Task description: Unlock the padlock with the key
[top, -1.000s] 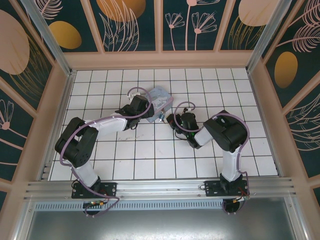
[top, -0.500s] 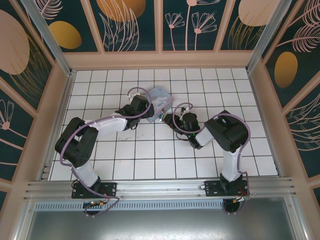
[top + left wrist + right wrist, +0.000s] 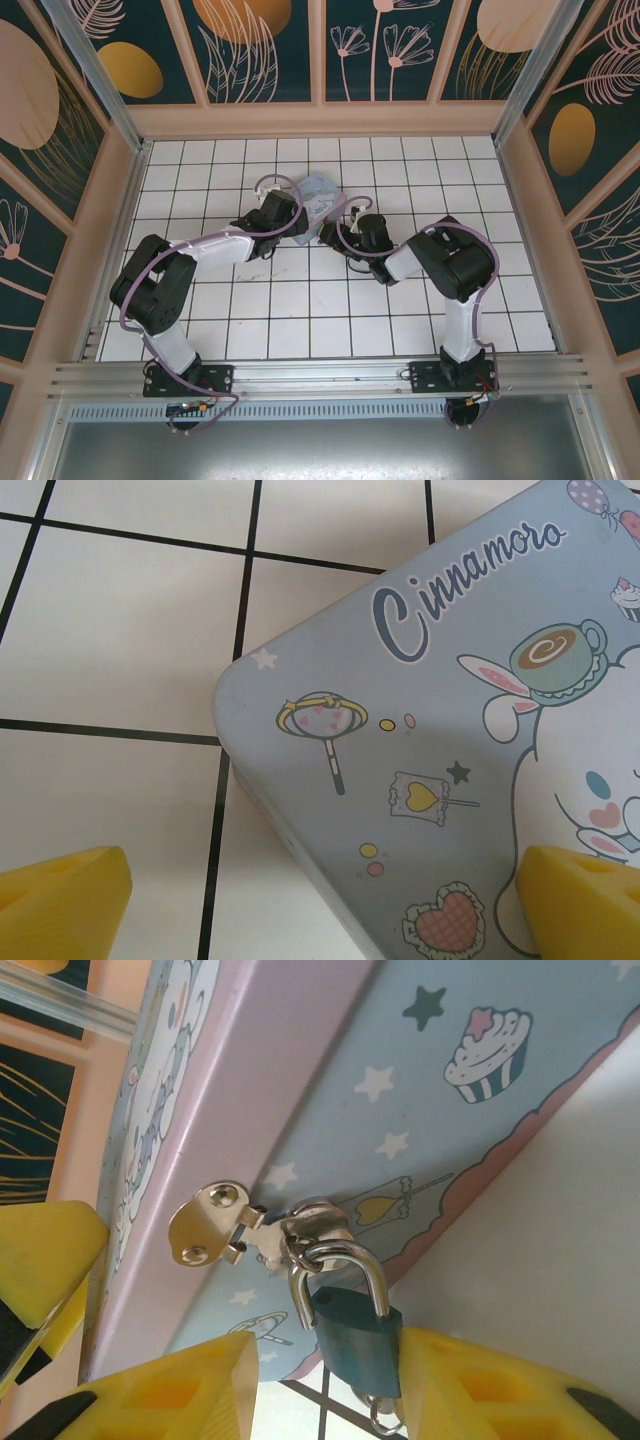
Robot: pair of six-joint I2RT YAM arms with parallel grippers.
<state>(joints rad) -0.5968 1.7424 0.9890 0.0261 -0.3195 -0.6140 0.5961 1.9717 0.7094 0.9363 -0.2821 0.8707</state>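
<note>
Box [image 3: 322,195] closed | padlock [image 3: 352,1338] on its hasp [image 3: 205,1222] | contents hidden

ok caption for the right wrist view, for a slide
Blue-grey padlock hanging from the cartoon box's hasp, yellow fingers right beside it

I see a white tiled floor [image 3: 300,330] with thin black lines. Around it stand dark green wall panels [image 3: 380,50] with gold and pink plants, held in pale wooden frames [image 3: 318,120].

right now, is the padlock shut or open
Open, it seems: in the right wrist view only one leg of the shackle enters the padlock body, hooked through the hasp loop on the box.
</note>
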